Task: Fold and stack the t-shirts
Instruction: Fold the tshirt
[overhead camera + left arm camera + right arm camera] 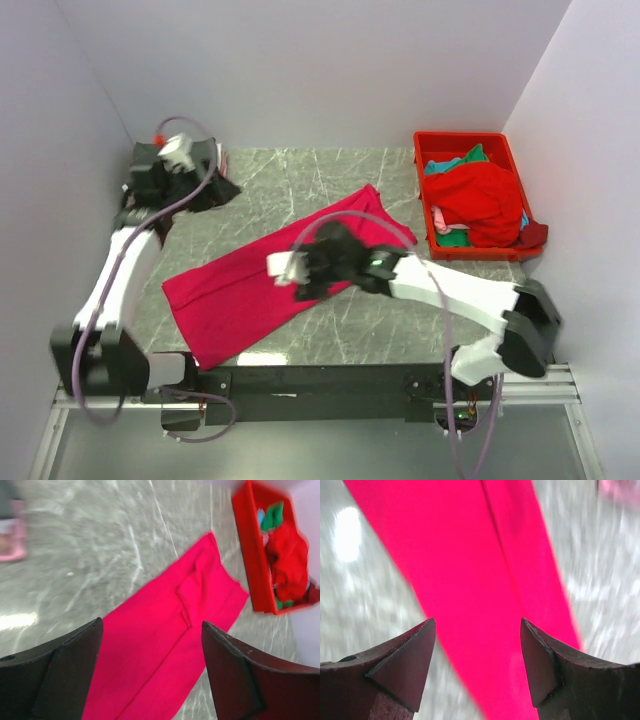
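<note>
A crimson-pink t-shirt (275, 275) lies folded into a long strip, running diagonally from the near left to the middle back of the table. My right gripper (308, 280) hovers over its middle, open and empty; the right wrist view shows the cloth (470, 555) between and below the spread fingers (477, 622). My left gripper (215, 188) is raised at the back left, open and empty, away from the shirt. Its wrist view shows the strip (165, 645) beyond the gripper (151, 625). A red shirt (485, 205) and teal-green ones (455, 160) lie heaped in the bin.
The red plastic bin (425, 190) stands at the back right beside the right wall, cloth spilling over its near right corner; it also shows in the left wrist view (250, 555). Grey walls close in the left, back and right. The marbled tabletop (290, 180) shows around the strip.
</note>
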